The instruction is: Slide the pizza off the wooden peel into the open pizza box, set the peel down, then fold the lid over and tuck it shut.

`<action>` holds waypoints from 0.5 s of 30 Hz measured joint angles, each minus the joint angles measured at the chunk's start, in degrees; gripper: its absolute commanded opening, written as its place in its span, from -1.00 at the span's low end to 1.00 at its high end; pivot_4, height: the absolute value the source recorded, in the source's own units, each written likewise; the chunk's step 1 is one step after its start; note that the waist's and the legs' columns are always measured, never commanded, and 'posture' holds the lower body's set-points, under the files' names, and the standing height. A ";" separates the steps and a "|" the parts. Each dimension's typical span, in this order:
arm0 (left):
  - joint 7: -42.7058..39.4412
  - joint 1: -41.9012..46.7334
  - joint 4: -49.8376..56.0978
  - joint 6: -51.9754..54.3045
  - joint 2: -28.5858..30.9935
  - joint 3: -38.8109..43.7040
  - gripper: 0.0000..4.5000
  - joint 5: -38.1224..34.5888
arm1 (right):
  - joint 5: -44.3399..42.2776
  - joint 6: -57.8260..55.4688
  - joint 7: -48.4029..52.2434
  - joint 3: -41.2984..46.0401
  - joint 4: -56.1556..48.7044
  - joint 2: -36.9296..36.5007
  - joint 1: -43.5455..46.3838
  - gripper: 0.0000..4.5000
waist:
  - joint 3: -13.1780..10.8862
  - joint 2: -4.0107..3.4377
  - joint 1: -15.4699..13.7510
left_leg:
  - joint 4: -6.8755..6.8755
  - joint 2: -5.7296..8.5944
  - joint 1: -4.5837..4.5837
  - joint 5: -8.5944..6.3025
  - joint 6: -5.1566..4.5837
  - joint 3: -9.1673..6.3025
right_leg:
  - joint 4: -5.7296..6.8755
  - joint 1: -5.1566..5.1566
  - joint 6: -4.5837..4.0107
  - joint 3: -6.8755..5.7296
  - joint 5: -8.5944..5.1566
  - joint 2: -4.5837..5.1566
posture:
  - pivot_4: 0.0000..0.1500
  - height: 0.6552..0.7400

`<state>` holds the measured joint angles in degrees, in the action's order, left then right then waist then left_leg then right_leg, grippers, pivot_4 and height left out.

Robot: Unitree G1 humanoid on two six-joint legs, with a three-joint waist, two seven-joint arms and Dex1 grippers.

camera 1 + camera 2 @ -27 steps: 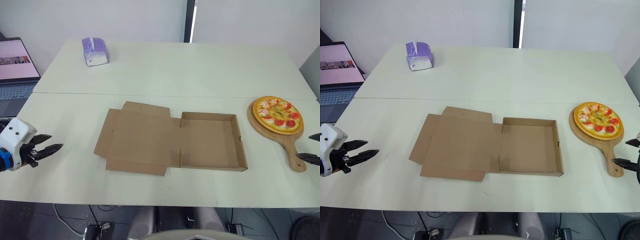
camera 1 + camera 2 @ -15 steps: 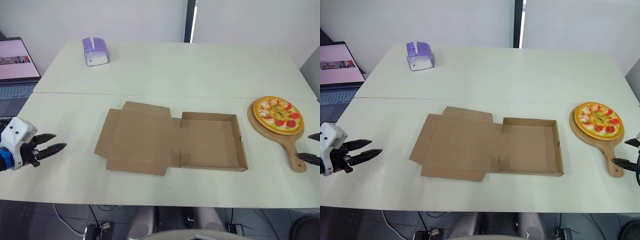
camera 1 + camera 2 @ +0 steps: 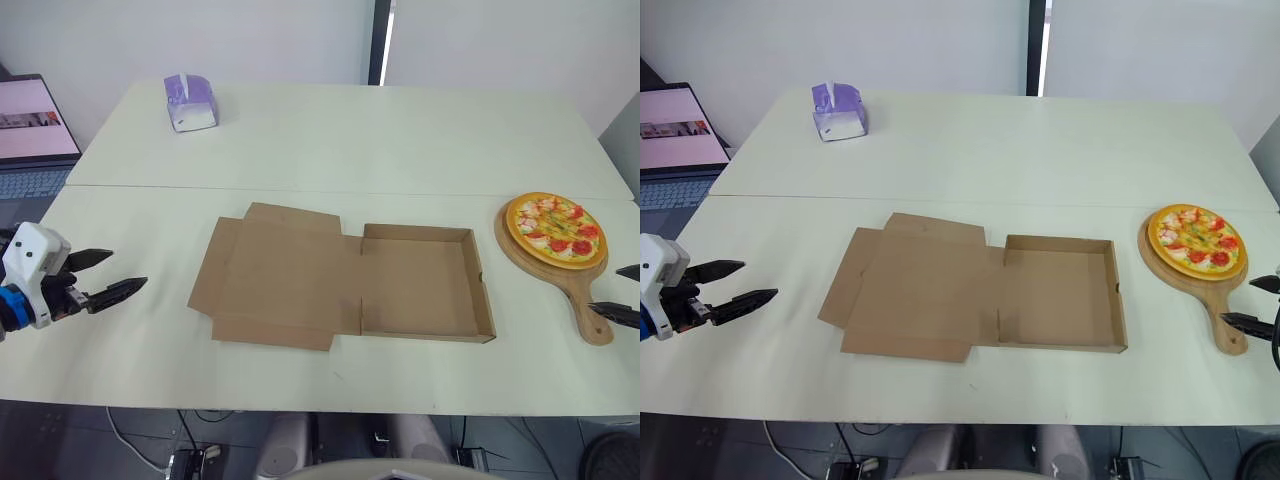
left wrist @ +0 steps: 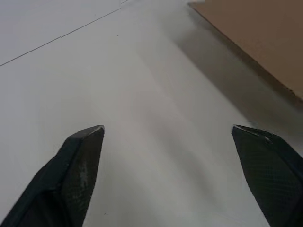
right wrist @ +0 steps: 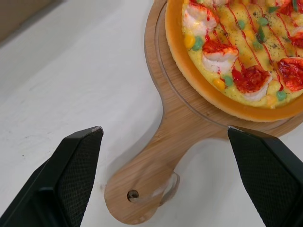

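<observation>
- The left gripper [image 3: 128, 270] has moved in toward the pizza box [image 3: 415, 285] over the last second. It is well apart from the box on the lid's side, low over the table [image 3: 400, 140].
- Its fingers have gone from about half open to spread wide. They hold nothing.
- The right gripper [image 3: 606, 289] has barely shifted. It sits on the far side of the box from the left gripper, fingers spread, with the peel's handle [image 5: 156, 156] between them. I see no contact with the wood yet.
- The pizza [image 3: 555, 228] lies whole on the round end of the peel [image 3: 520, 250], which rests flat on the table just beside the box's open tray.
- The tray is empty. The lid [image 3: 280, 285] lies fully open and flat, flaps out, on the side of the box away from the peel.
- Assessment: no step of the task is complete. The right gripper is lined up to grasp the handle, which I judge to be the first move.
- Assessment: the left gripper's approach looks like staging for steadying the box or the later lid fold.
</observation>
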<state>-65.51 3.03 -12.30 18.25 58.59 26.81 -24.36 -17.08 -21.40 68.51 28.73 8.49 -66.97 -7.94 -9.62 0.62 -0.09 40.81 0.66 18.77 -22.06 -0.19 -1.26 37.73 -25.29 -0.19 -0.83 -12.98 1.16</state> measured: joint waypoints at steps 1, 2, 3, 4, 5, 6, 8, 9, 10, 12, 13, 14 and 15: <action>-0.30 1.09 1.99 1.29 -0.01 -0.25 0.98 -1.11 | -0.03 -0.42 -0.08 0.42 -0.50 0.11 -0.11 1.00 | 0.00 0.00 -0.13 | 0.01 0.01 0.01 0.00 0.00 -0.01 | 0.00 0.01 0.00 0.00 0.00 0.00 | 1.00 0.65; -0.44 1.80 3.70 1.87 -0.01 -0.66 0.98 -1.87 | -0.07 -0.52 -0.14 0.73 -0.95 0.19 -0.11 1.00 | 0.00 0.00 -0.20 | 0.01 0.01 0.00 0.00 0.00 0.00 | 0.00 0.01 0.00 0.01 0.00 0.01 | 1.00 0.65; -0.77 3.03 6.77 3.30 -0.02 -1.84 0.98 -3.04 | -0.36 -0.97 -0.24 1.63 -1.89 0.46 -0.30 1.00 | 0.00 0.00 -0.22 | 0.01 0.02 0.00 0.02 0.04 0.00 | 0.00 0.01 0.01 0.01 0.00 0.01 | 1.00 0.65; -1.14 3.81 8.72 4.12 -0.18 -2.75 0.98 -3.77 | -0.65 -1.46 -0.31 2.05 -2.48 0.58 -0.55 1.00 | 0.00 0.00 -0.19 | 0.00 0.01 0.00 0.09 0.16 0.00 | 0.00 0.01 0.01 0.01 0.00 0.00 | 1.00 0.65; -1.39 5.14 11.07 5.34 -0.68 -4.21 0.98 -4.75 | -1.02 -2.29 -0.48 3.00 -3.45 1.07 -1.32 1.00 | 0.00 0.00 -0.27 | -0.01 0.02 0.02 0.10 0.17 -0.02 | 0.01 0.01 0.01 0.01 0.00 0.00 | 1.00 0.65; -1.52 6.34 13.66 6.33 -1.19 -5.75 0.98 -5.57 | -1.51 -3.27 -0.74 3.88 -4.81 1.83 -2.01 1.00 | 0.00 0.00 -0.30 | 0.00 0.01 0.03 0.10 0.18 -0.03 | 0.01 0.01 0.00 0.00 0.00 -0.01 | 1.00 0.65; -1.97 8.19 17.31 8.01 -1.38 -8.62 0.98 -7.20 | -2.44 -5.19 -1.14 5.20 -7.55 3.10 -3.49 1.00 | 0.00 0.00 -0.25 | 0.00 0.01 0.03 0.10 0.18 -0.02 | 0.02 0.00 0.01 0.01 0.00 -0.01 | 1.00 0.65; -2.42 9.42 19.35 9.09 -1.43 -9.95 0.98 -8.05 | -2.89 -6.55 -1.24 6.28 -9.19 3.76 -4.71 1.00 | 0.00 0.00 -0.25 | 0.00 0.02 0.03 0.10 0.19 -0.02 | 0.02 0.01 0.01 0.02 0.00 -0.02 | 1.00 0.65; -2.72 10.39 20.79 9.80 -1.47 -10.83 0.98 -8.79 | -3.37 -7.50 -1.38 7.07 -10.28 4.27 -5.29 1.00 | 0.00 0.00 -0.25 | 0.00 0.02 0.03 0.10 0.19 -0.02 | 0.03 0.01 0.01 0.02 0.00 -0.02 | 1.00 0.65; -2.99 13.86 24.99 11.59 -2.46 -13.80 0.98 -10.69 | -4.91 -10.84 -2.29 9.72 -13.53 5.78 -6.78 1.00 | 0.00 0.00 -0.27 | 0.01 0.02 0.03 0.10 0.18 -0.01 | 0.04 0.08 0.01 0.03 0.01 -0.02 | 1.00 0.65; -3.19 15.18 26.53 11.85 -3.18 -15.16 0.98 -11.36 | -5.56 -12.21 -2.63 10.66 -14.82 6.27 -7.02 1.00 | 0.00 0.00 -0.27 | 0.01 0.03 0.03 0.10 0.18 0.00 | 0.04 0.10 0.01 0.05 0.01 -0.02 | 1.00 0.65; -3.37 16.58 27.82 12.15 -4.44 -16.74 0.98 -11.78 | -6.51 -13.95 -3.05 11.68 -16.01 6.83 -7.24 1.00 | 0.01 -0.01 -0.27 | 0.01 0.04 0.03 0.10 0.19 0.01 | 0.04 0.16 0.01 0.06 0.01 -0.03 | 1.00 0.65; -3.61 17.78 28.59 12.18 -5.61 -18.61 0.98 -11.89 | -7.20 -15.41 -3.55 12.49 -17.18 7.36 -7.53 1.00 | 0.01 -0.02 -0.25 | 0.01 0.04 0.01 0.10 0.19 0.01 | 0.05 0.21 0.02 0.06 0.00 -0.04 | 1.00 0.65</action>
<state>-69.13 20.81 16.28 30.43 52.98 8.20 -36.25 -24.28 -36.81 64.96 41.21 -8.69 -59.61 -15.47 -9.61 0.60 -0.35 40.83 0.70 18.79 -21.95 0.00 -1.25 37.78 -25.08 -0.18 -0.77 -12.98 1.12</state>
